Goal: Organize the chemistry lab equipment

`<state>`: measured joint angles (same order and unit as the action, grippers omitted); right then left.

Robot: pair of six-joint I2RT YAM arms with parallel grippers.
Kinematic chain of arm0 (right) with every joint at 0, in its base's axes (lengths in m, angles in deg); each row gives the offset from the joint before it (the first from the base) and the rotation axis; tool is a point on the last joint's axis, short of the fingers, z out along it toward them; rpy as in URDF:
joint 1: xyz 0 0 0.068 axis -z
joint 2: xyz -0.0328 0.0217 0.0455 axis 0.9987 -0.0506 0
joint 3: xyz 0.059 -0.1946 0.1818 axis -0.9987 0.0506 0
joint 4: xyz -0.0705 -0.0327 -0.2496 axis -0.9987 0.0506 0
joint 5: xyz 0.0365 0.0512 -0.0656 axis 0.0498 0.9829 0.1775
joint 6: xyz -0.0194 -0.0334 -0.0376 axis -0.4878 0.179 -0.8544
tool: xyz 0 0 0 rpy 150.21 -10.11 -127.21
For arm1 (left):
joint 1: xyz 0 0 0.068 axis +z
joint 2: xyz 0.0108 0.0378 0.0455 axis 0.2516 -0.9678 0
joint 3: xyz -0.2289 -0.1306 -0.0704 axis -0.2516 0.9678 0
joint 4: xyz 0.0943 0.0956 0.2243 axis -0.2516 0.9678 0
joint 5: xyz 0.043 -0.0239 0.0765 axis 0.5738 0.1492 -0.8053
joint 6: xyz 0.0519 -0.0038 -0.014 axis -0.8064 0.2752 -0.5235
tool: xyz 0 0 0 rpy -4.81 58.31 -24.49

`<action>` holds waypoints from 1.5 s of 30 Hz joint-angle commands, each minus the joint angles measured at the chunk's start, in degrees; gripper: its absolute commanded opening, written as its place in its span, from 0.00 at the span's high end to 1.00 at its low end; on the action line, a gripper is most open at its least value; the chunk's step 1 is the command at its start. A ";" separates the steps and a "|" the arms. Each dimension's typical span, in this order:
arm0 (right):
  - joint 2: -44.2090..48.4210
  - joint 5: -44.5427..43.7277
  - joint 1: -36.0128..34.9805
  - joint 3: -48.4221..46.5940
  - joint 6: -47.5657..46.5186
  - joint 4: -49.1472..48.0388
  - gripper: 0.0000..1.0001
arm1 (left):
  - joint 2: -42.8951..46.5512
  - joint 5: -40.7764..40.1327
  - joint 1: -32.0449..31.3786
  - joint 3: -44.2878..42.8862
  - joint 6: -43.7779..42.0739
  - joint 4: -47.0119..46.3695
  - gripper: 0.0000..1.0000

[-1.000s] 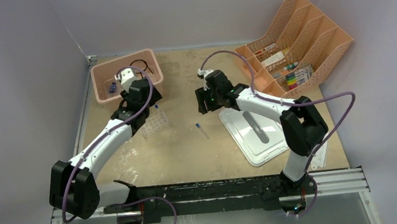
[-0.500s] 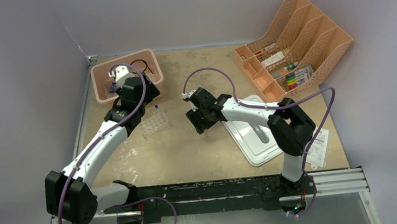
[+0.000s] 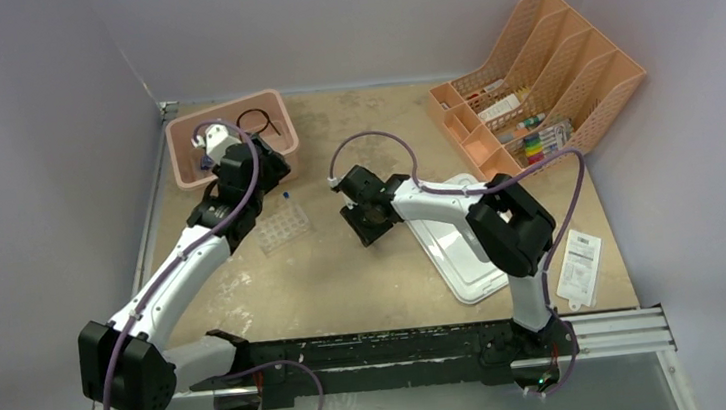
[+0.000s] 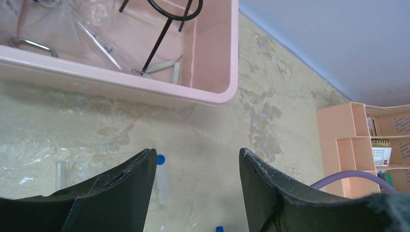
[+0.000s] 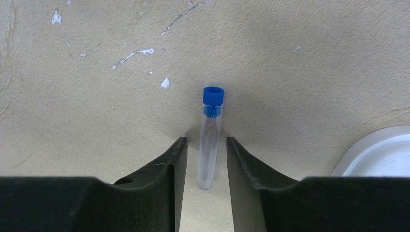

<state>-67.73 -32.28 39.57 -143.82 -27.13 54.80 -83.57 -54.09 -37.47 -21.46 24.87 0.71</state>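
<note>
Right end effector (image 5: 206, 139) is down at the table (image 3: 348, 297), released but narrowed. Its two fingers (image 5: 164, 166) flank a vial (image 5: 212, 118), one on each side, with a thin gap showing on both. The vial lies flat on the bare table, its blue cap pointing away from the wrist and its clear body running back between the jaws. It is mid-table, just left of the white tray (image 3: 464, 255), whose rounded corner shows at the right edge of the right wrist view.

Left end effector (image 4: 196, 154) hangs over the table on the near side of the pink bin (image 4: 96, 77), jaws spread wide and holding nothing. Inside the bin lie a black ring stand (image 4: 161, 41), the silver loop of the tongs (image 4: 29, 43) and clear glassware that is hard to tell apart. The clear rack (image 3: 283, 228) sits on the table just near and right of the bin, partly under this end effector. A second vial (image 4: 159, 159) with a blue cap stands upright in it.

An orange organizer (image 3: 548, 77) stands at the far right corner. A paper slip (image 3: 578, 265) lies near the table's right edge, just right of the tray.
</note>
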 commanded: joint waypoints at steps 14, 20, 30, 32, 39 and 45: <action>-5.37 -4.36 -0.13 -6.98 4.47 3.02 0.85 | 3.32 -0.70 0.40 2.66 5.01 0.70 0.39; -0.21 -3.83 1.16 -5.72 6.20 -0.30 0.87 | 3.58 2.70 0.40 3.42 4.26 -0.97 0.39; 12.35 3.91 10.49 -2.30 13.82 -11.37 0.87 | 0.88 23.00 0.31 4.59 -0.14 -12.38 0.37; 13.92 5.01 12.25 -2.84 15.45 -12.82 0.87 | -0.56 28.98 0.24 4.34 -0.39 -16.96 0.36; 16.83 10.75 15.00 -6.73 22.26 -17.85 0.87 | -7.02 50.04 -2.66 2.53 3.18 -33.47 0.38; 17.93 15.74 16.22 -8.79 27.68 -20.37 0.87 | -10.65 45.01 -5.76 1.70 4.05 -34.57 0.55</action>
<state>-52.80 -21.09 55.07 -149.29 -4.46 38.75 -94.21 -9.02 -42.45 -17.59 28.04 -27.88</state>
